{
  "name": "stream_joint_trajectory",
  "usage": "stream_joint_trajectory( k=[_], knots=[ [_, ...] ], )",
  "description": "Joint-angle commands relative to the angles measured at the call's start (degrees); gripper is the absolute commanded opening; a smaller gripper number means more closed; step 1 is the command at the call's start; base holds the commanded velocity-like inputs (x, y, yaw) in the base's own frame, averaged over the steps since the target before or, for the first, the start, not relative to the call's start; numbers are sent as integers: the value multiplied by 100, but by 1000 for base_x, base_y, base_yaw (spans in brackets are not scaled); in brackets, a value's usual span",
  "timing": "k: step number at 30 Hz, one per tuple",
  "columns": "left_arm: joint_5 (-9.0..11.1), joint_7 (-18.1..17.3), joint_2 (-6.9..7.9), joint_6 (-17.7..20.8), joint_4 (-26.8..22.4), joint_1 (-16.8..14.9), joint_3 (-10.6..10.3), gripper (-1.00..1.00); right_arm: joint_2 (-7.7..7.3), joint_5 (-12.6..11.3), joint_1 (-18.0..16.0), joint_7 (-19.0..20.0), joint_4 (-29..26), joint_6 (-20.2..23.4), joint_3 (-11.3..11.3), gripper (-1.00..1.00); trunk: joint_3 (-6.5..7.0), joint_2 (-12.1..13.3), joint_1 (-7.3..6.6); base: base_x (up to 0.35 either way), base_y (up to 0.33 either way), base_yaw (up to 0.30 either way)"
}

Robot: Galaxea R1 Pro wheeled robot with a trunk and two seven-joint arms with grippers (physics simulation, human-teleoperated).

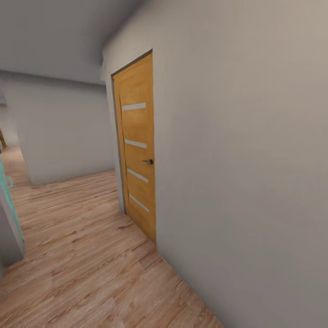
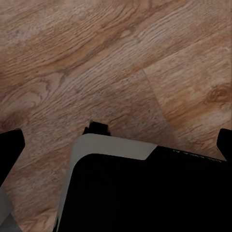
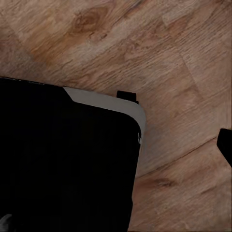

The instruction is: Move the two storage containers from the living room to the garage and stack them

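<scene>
The two storage containers are out of view, and so is the garage. I am in a hallway with a light wood plank floor [image 1: 82, 259]. In the left wrist view my left gripper [image 2: 116, 145] is open, its dark fingertips [image 2: 10, 145] far apart with nothing between them, above my own black and grey base [image 2: 140, 193] and the planks. In the right wrist view my right gripper [image 3: 116, 145] hangs over the base [image 3: 63, 159] too. One of its fingertips [image 3: 225, 145] sits at the frame's edge and holds nothing.
An orange door [image 1: 136, 150] with a dark handle [image 1: 148, 161] stands shut in the white wall [image 1: 246, 182] on my right. The corridor runs on to a far white wall [image 1: 64, 132] and opens leftward. A grey and teal object [image 1: 9, 218] juts in at the left edge.
</scene>
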Motion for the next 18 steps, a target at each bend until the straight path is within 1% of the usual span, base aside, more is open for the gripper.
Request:
stream_joint_trajectory(
  k=[1, 5, 18],
  knots=[
    [53, -17, 1, -19, 9, -6, -37, 100, 5, 73, -7, 13, 17, -44, 132, 100, -8, -6, 4, 320, 0, 284],
    [53, -17, 2, -19, 9, -6, -37, 100, -15, 140, -7, 4, 17, -51, 207, 100, -8, -6, 4, 320, 0, 284],
    [53, -17, 2, -21, 16, -6, -37, 100, -20, 143, -7, -8, 17, -53, 208, 100, -8, -6, 4, 318, 0, 283]
  ],
)
